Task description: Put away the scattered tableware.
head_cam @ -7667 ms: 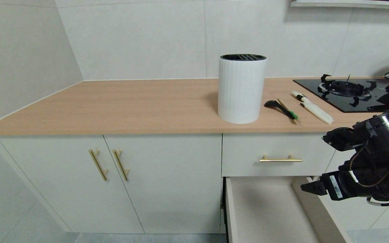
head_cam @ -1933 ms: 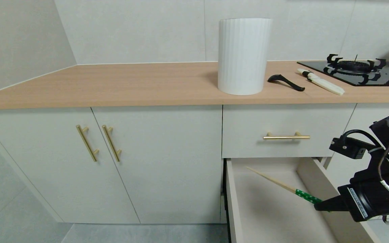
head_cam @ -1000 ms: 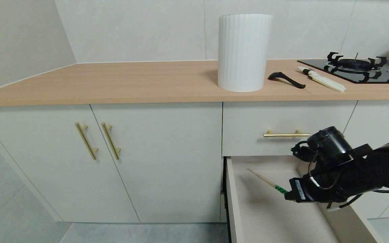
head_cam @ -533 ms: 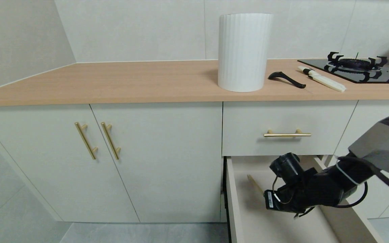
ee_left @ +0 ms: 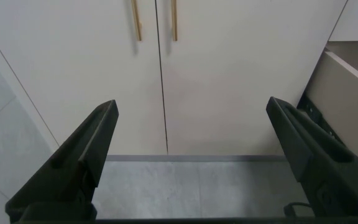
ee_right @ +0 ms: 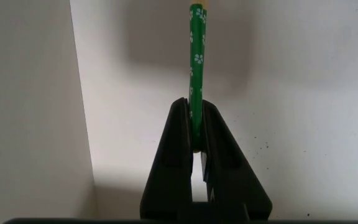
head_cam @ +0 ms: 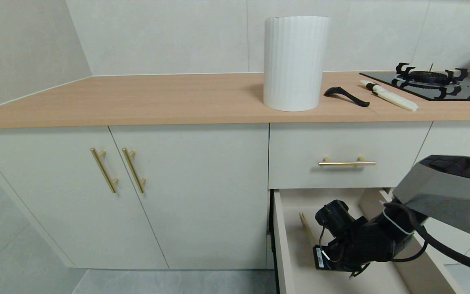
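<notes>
My right gripper (ee_right: 195, 102) is shut on the green patterned end of a chopstick (ee_right: 196, 56), low inside the open lower drawer (head_cam: 284, 245). The head view has the right arm reaching into that drawer, with the chopstick's wooden end (head_cam: 306, 227) pointing toward the drawer's back left. On the counter a black spoon (head_cam: 346, 95) and a white knife (head_cam: 390, 97) lie to the right of the white ribbed utensil holder (head_cam: 294, 63). Facing the cabinet doors, my left gripper (ee_left: 191, 134) is open with nothing between its fingers.
The wooden counter (head_cam: 157, 100) carries a black gas hob (head_cam: 431, 83) at the far right. Above the open drawer is a shut drawer with a gold handle (head_cam: 346, 163). Two cabinet doors with gold handles (head_cam: 116, 169) stand to the left.
The right arm has gone down and left into the drawer with the chopstick, which now lies lower and nearly flat. The camera dropped between the oldest frame and the later ones.
</notes>
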`<state>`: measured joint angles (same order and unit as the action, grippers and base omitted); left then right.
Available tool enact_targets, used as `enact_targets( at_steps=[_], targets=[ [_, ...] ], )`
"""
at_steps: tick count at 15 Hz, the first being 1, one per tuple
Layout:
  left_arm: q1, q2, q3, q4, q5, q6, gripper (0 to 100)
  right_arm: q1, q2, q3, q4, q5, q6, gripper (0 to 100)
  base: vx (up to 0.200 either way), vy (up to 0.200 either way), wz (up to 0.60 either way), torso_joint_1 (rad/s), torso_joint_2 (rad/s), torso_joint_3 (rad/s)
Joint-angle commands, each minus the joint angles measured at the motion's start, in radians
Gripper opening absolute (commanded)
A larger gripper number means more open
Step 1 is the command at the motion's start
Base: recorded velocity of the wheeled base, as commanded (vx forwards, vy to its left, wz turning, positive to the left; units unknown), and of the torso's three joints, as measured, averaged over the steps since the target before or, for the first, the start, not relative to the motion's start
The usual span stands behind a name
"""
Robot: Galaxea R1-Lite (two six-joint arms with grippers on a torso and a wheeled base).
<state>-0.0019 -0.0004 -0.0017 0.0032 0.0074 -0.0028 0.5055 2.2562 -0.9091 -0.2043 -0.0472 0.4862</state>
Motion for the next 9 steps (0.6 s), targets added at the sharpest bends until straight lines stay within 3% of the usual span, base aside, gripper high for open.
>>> enact_targets(
  at_steps=[1, 2, 9],
  targets=[
    [0.0, 0.0, 0.0, 0.0, 0.0, 0.0, 100, 0.001, 0.002, -0.001, 0.0, 0.0, 0.0, 0, 0.0, 0.0, 0.0, 0.0, 0.0, 0.0],
    [0.0, 0.0, 0.0, 0.0, 0.0, 0.0, 100, 0.001, 0.002, -0.001, 0.0, -0.002, 0.0, 100, 0.0, 0.0, 0.0, 0.0, 0.0, 0.0],
    [0.0, 0.0, 0.0, 0.0, 0.0, 0.0, 100, 0.001, -0.058, 0.006, 0.003, 0.0, 0.014, 100, 0.0, 0.0, 0.0, 0.0, 0.0, 0.0]
  ],
)
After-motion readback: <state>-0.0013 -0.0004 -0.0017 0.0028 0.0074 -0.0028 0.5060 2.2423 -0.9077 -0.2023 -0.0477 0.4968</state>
